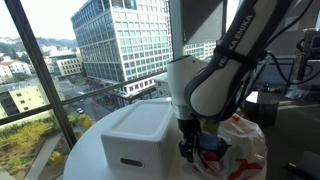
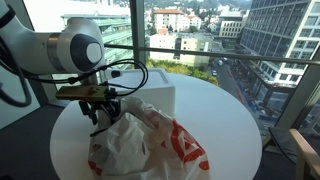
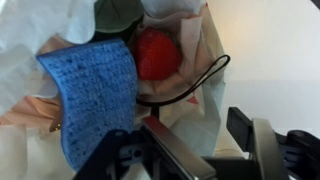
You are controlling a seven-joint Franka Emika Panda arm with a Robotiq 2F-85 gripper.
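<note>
My fingers are apart over the bag, with the blue cloth at centre left. I judge I'm reaching in, and next I need to close my grip.

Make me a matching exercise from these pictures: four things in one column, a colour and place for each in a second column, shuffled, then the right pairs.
Things
1. box
2. sponge cloth
3. round item
4. plastic bag

Descriptions
A. red, lying inside the bag
B. white with red print, crumpled under the gripper
C. blue, lying inside the bag
D. plain white, standing on the table beside the bag

Pairs: 1-D, 2-C, 3-A, 4-B
</note>
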